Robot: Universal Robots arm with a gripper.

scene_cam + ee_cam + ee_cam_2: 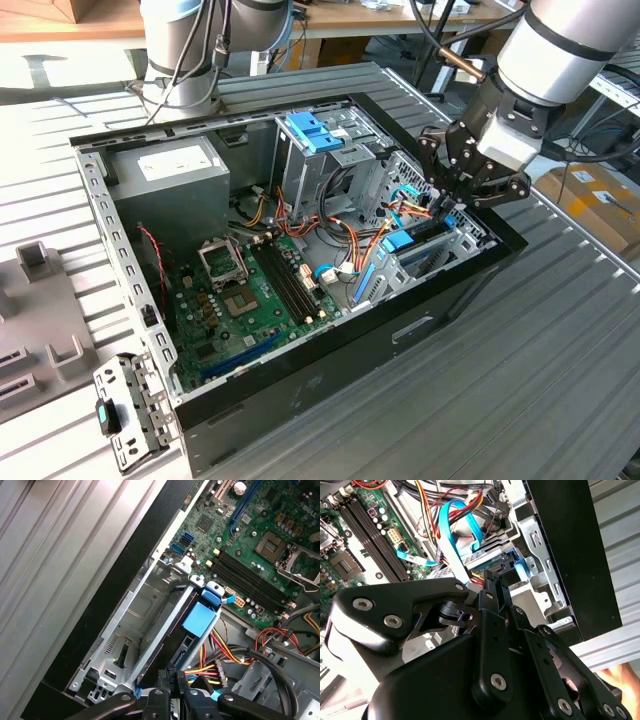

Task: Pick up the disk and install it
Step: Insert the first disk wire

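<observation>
The disk (416, 240) stands on edge in the metal drive bay (455, 245) at the front corner of the open computer case, on the exterior view's right. Its blue side rail (200, 617) shows in the first wrist view, and the blue rail end (519, 569) in the second wrist view. My black gripper (446, 206) reaches down into the bay from above. Its fingertips (168, 678) sit close together around the disk's upper end, so my gripper (174, 678) (498, 582) looks shut on it. The disk's lower part is hidden inside the bay.
Orange, yellow and red cables (362, 238) and a blue ribbon cable (451, 535) run close beside the bay. Motherboard (250, 300), grey power-supply box (170, 175) and a light-blue bracket (313, 130) fill the case. A hand (620, 677) shows beside the case. A second arm's base (180, 50) stands behind.
</observation>
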